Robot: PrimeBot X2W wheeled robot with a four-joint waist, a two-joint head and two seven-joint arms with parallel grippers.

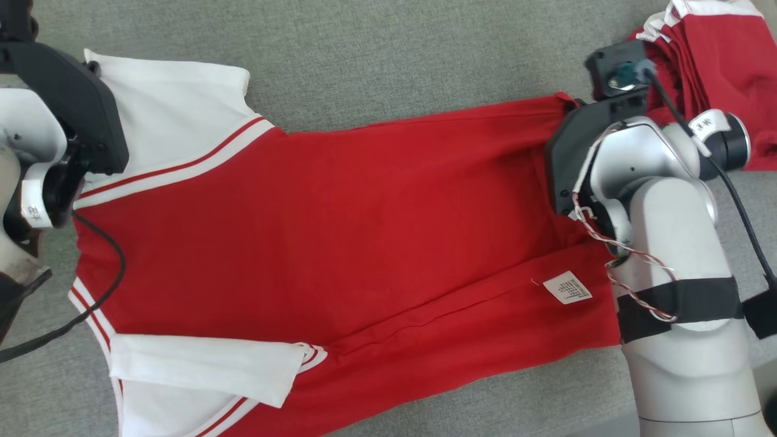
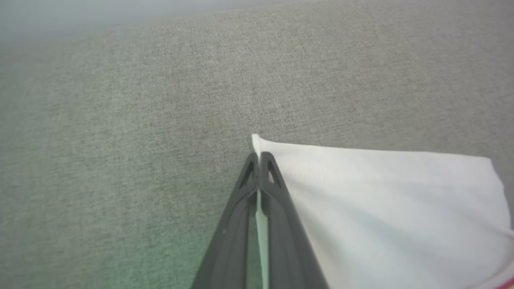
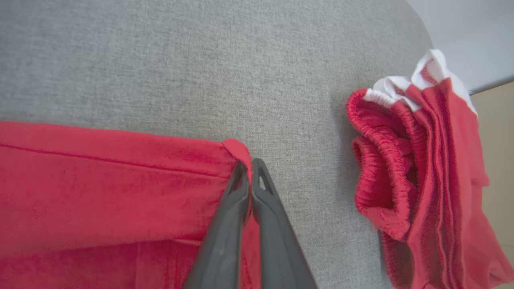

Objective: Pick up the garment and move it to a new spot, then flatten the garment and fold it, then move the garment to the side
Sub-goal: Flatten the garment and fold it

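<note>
The garment (image 1: 340, 224) is a red shirt with white sleeves and red-and-white stripes, spread across the grey cloth surface. Its white sleeve (image 2: 381, 208) lies at the far left and its red hem corner (image 3: 235, 149) at the far right. My left gripper (image 2: 257, 157) is shut on the corner of the white sleeve, with the cloth pinched between the dark fingers. My right gripper (image 3: 249, 165) is shut on the red hem corner, which folds over the fingertips. In the head view both grippers' fingers are hidden under their wrists.
A pile of folded red and white clothes (image 1: 713, 67) sits at the far right, also seen as red and white clothes (image 3: 417, 180) beside my right gripper. A white care label (image 1: 567, 287) lies on the shirt. Bare grey surface (image 2: 140, 120) stretches beyond the sleeve.
</note>
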